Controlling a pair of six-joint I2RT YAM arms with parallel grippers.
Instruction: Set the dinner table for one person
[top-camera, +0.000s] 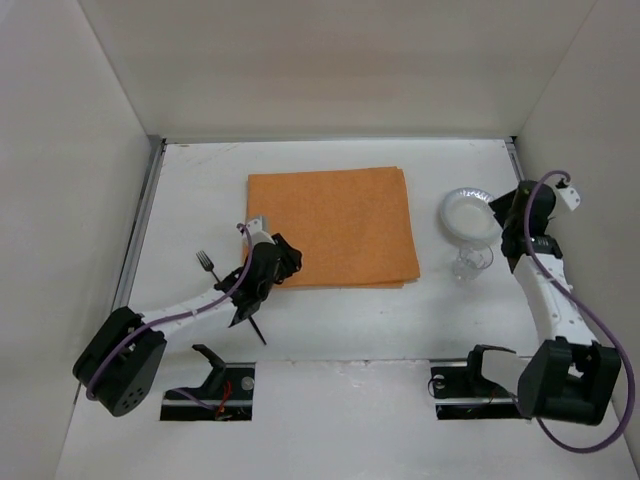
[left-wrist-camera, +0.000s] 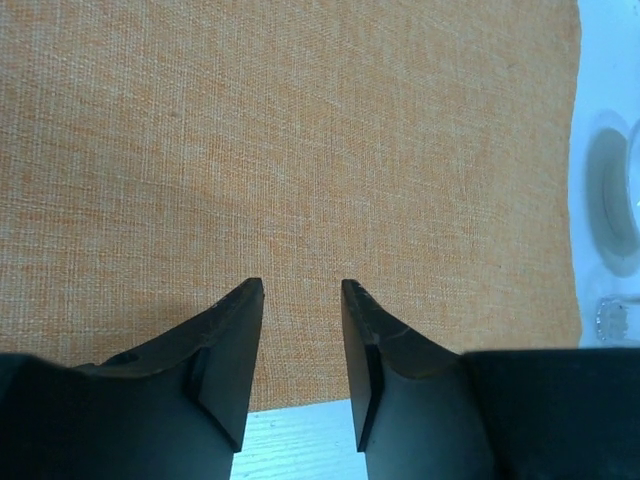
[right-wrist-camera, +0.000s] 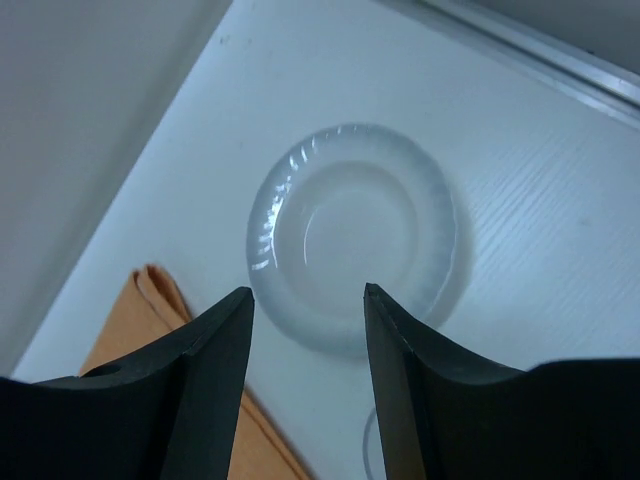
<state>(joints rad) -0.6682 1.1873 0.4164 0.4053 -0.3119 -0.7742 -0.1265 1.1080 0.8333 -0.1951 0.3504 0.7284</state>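
Feed from the top camera shows me the dinner table (top-camera: 350, 330), white and matte, filling the floor of the walled cell, with a thin metal rail (top-camera: 140, 230) along its left edge and another on the right. An orange mat (top-camera: 335, 225) lies flat on it, toward the back and about centred. A small white plate (top-camera: 468, 213) sits on the bare surface just right of the mat, and a clear glass (top-camera: 472, 262) stands near the plate on its near side. A fork (top-camera: 207, 264) lies left of the mat, apart from it. The left gripper (top-camera: 285, 262) is at the mat's near left corner. The right gripper (top-camera: 498, 210) is at the plate's right rim.

On my left wrist camera, the left gripper (left-wrist-camera: 302, 290) has its black fingers (left-wrist-camera: 235, 340) spread with a clear gap and nothing between them. They are poised over the mat (left-wrist-camera: 290, 150) just inside its near edge, with a strip of the table (left-wrist-camera: 605, 60) showing past the cloth on the right. A pale round shape there is cut off by the frame, and I cannot tell whether it is the plate.

On my right wrist camera, the right gripper (right-wrist-camera: 308, 295) is likewise parted and holding nothing. The plate (right-wrist-camera: 350, 235) lies beyond its fingers (right-wrist-camera: 215, 350), right of the centre of the gap between them. The tips do not touch its rim. A corner of the mat (right-wrist-camera: 150, 330) shows at lower left on the table (right-wrist-camera: 540, 200).
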